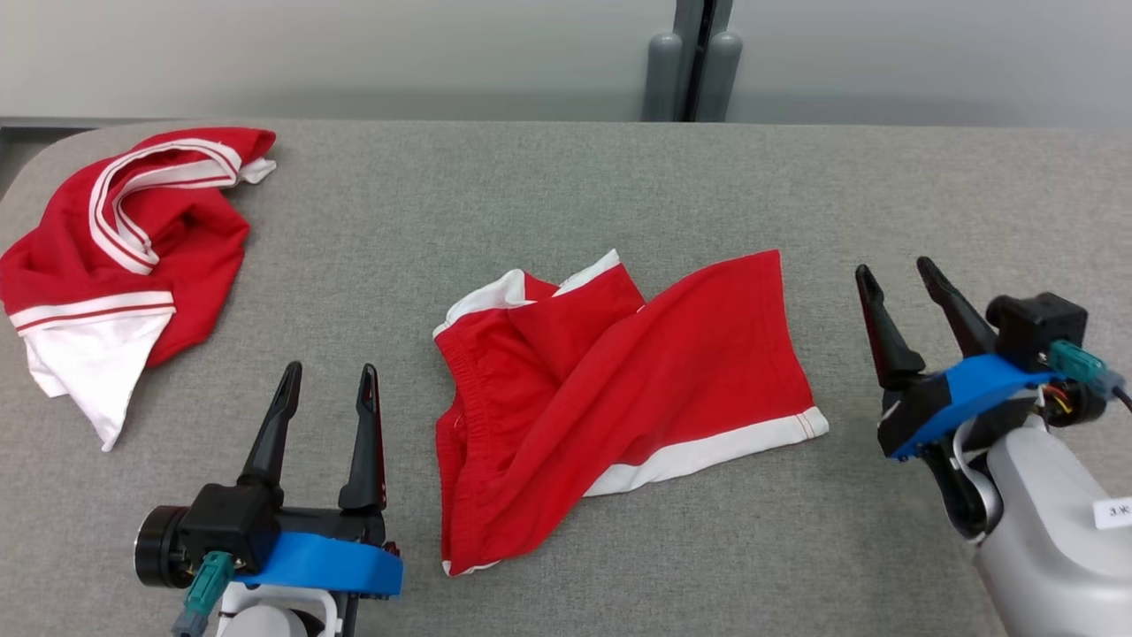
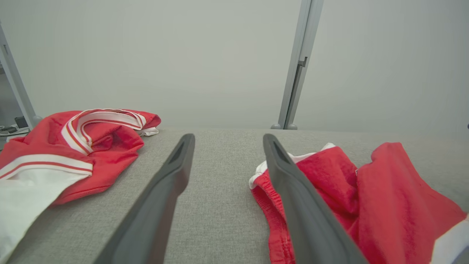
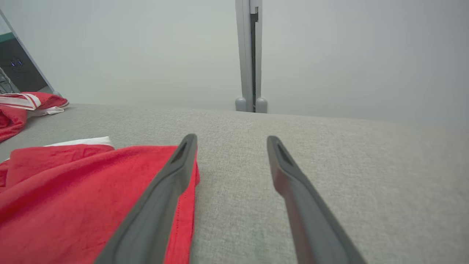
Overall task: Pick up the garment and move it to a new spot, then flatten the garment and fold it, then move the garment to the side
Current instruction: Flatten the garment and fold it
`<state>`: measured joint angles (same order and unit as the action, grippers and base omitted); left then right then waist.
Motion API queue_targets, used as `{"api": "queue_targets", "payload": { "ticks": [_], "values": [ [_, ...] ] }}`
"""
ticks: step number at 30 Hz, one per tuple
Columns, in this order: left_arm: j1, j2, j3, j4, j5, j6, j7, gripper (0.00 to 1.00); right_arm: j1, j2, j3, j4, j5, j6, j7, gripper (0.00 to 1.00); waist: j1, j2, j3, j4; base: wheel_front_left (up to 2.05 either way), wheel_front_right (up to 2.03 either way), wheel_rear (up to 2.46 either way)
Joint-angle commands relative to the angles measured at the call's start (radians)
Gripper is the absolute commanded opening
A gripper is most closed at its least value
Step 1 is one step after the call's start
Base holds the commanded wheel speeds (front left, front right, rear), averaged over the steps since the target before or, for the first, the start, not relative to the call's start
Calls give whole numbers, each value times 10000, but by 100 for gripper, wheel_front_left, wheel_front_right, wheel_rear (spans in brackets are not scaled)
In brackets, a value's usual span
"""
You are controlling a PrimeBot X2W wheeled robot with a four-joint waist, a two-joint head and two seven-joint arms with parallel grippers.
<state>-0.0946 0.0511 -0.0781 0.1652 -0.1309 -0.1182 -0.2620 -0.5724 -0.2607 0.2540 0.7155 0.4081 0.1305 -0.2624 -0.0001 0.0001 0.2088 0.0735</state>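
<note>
The garment (image 1: 610, 389) is a pair of red shorts with white trim, lying rumpled in the middle of the grey table; it also fills the right of the left wrist view (image 2: 366, 209) and the left of the right wrist view (image 3: 84, 198). My left gripper (image 1: 329, 376) stands open just left of the shorts, with nothing between its fingers. To the right of the shorts my right gripper (image 1: 895, 274) is open too and holds nothing. In its own view the right gripper's (image 3: 230, 141) left finger (image 3: 161, 205) overlaps the cloth's red edge.
A second red garment (image 1: 124, 257) with white stripes lies crumpled at the table's far left corner. The grey padded table (image 1: 531, 186) ends at a pale wall, where a grey post (image 1: 694, 62) stands behind the middle.
</note>
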Motion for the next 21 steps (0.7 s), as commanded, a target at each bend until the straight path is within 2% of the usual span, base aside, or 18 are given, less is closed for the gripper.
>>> {"api": "queue_targets", "payload": {
  "ticks": [1, 4, 10, 21],
  "values": [
    [118, -12, 44, 1, 67, -1, -43, 100, 420, -67, -231, -307, -107, 5, -33, 100, 1, -1, -207, -178, 0, 0, 0],
    [277, -12, 129, -20, 103, -17, -43, 100, 1189, -112, -709, -1115, -285, 5, -35, 100, 1, -1, -400, -309, 0, 0, 0],
    [666, -13, 320, -73, 160, -44, -43, 100, 2850, 210, -1280, -2697, -673, 5, -34, 100, 1, -1, -783, -592, 0, 0, 0],
    [1113, -10, 296, -41, 164, -88, -43, 100, 5308, 1088, -1546, -4539, -1474, 5, -35, 100, 1, -1, -1288, -677, 0, 0, 0]
  ]
}}
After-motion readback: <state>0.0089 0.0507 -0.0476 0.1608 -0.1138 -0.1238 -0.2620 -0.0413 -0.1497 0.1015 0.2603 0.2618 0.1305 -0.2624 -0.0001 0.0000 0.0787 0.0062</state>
